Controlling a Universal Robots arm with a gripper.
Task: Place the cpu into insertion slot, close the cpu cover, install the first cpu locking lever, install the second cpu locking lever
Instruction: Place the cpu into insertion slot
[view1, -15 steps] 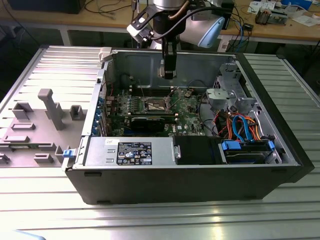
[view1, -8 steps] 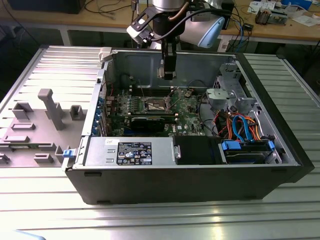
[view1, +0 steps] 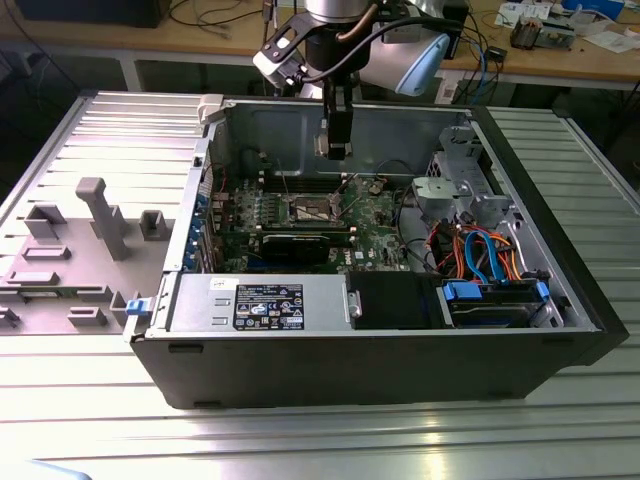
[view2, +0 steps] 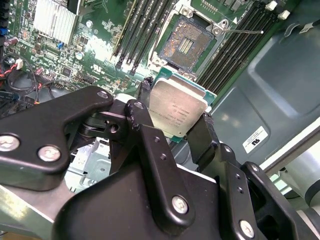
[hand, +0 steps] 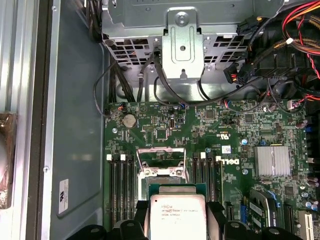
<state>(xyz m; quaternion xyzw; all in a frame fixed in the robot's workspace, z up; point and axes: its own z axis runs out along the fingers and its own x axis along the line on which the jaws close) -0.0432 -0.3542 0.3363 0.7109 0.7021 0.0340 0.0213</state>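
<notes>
My gripper (view2: 175, 111) is shut on the cpu (view2: 178, 112), a flat silver-topped square clamped by its edges between two black fingers (view2: 141, 96). In the exterior view the gripper (view1: 334, 150) hangs over the open computer case, above the green motherboard (view1: 375, 225). The insertion slot (view2: 186, 44) lies below and apart from the chip, its brownish-gold contact field bare. In the first wrist view the cpu (hand: 178, 216) hovers just short of the insertion slot (hand: 162, 174). The cpu cover (hand: 161, 152) stands lifted open there. A thin locking lever (view2: 242, 31) sticks out beside the socket.
Black memory slots (hand: 122, 177) flank the socket. A finned heat sink (hand: 272, 161) sits on the board. A metal drive cage (view1: 455, 185), coloured cables (view1: 480, 250) and the power supply (view1: 260, 305) crowd the case. A grey fixture (view1: 100, 215) stands at the exterior view's left.
</notes>
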